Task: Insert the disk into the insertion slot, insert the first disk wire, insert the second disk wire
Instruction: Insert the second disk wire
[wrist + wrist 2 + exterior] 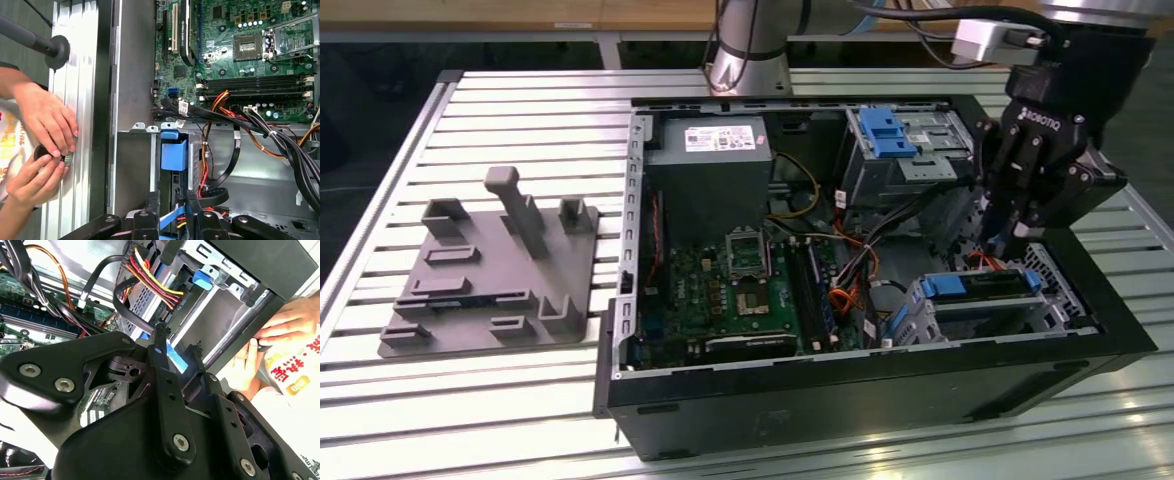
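Disk (983, 285) sits seated in the insertion slot (954, 320). My pincer (1003, 248) hangs low at the disk's cabled end, astride a flat blue wire (170, 219), presumably to plug it in. Whether I actually clamp that wire, I cannot tell. My own linkage hides the connector.

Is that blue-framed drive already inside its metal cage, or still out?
In. In the exterior view the disk lies within the insertion slot, its blue frame sitting between the cage's walls.
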Robot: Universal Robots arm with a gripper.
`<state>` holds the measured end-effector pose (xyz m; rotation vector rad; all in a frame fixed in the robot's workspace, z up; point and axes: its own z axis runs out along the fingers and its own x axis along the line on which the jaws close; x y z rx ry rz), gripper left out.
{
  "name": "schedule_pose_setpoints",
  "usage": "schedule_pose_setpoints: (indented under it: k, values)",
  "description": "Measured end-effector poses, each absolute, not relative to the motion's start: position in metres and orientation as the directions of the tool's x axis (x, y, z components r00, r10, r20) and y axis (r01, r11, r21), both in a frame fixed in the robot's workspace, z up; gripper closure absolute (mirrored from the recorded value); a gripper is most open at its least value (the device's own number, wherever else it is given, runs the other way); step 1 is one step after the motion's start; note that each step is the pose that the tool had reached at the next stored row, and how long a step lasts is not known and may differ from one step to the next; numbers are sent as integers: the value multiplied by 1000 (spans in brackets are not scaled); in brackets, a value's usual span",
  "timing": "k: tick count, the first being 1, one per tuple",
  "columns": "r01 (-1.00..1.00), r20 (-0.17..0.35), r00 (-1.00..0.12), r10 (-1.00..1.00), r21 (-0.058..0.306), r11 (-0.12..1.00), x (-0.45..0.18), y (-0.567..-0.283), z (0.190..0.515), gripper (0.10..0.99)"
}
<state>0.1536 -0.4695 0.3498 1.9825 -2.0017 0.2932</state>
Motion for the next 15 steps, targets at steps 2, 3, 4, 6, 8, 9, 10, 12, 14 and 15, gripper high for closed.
schedule_pose_setpoints:
  k: [2, 3, 4, 6, 8, 9, 10, 12, 14, 15]
  values:
    - [-997, 356, 4, -934, 70, 23, 154, -468, 349, 725]
    - [-997, 356, 4, -934, 70, 22, 154, -468, 348, 725]
    - [-997, 356, 4, -934, 70, 23, 154, -468, 348, 725]
    - [-997, 356, 4, -934, 70, 23, 154, -467, 348, 725]
    - [-997, 357, 4, -934, 70, 23, 154, -467, 347, 725]
    - [-997, 357, 4, -934, 70, 23, 154, -467, 346, 725]
    - [-997, 357, 4, -934, 70, 23, 154, -467, 346, 741]
    - [-997, 357, 4, -934, 70, 23, 154, -467, 345, 741]
    - [-997, 357, 4, -934, 70, 23, 154, -467, 345, 812]
    - [-997, 357, 4, -934, 70, 23, 154, -467, 345, 812]
